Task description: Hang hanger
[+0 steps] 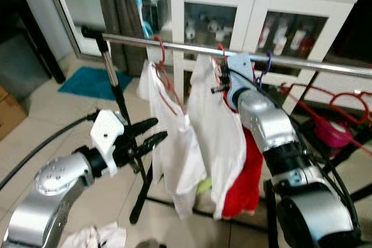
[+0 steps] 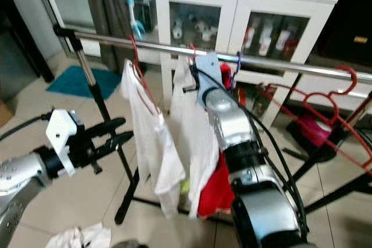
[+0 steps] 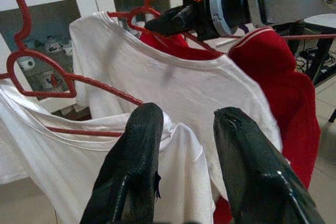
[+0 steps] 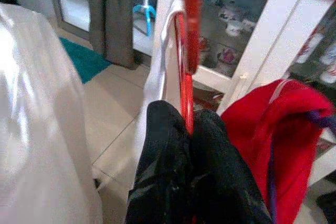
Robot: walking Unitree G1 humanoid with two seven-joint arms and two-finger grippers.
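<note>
My left tool (image 1: 152,131) hangs low beside the rack's black upright pole (image 1: 119,100), its two black fingers (image 3: 137,150) spread apart and gripping nothing, pointed toward the first white T-shirt (image 1: 168,143). That shirt hangs on a red hanger (image 1: 164,76) whose hook is over the silver rail (image 1: 192,49). Just to its right hangs a second white T-shirt (image 1: 218,137), and my right tool (image 1: 221,83) reaches up to the neck of that shirt, just beneath the rail. In the right wrist view its fingers (image 4: 168,150) are pressed together on the red wire of this shirt's hanger (image 4: 185,72), pinching it just under the hook. A red garment (image 1: 247,184) hangs directly behind and to the right of the white shirt. Further right, empty red hangers (image 1: 349,100) hang near the rail's far end. A white cabinet (image 1: 261,4) with glass doors stands behind the rack, and white cloth (image 1: 96,237) lies crumpled on the tiled floor (image 1: 52,114) at lower left.
</note>
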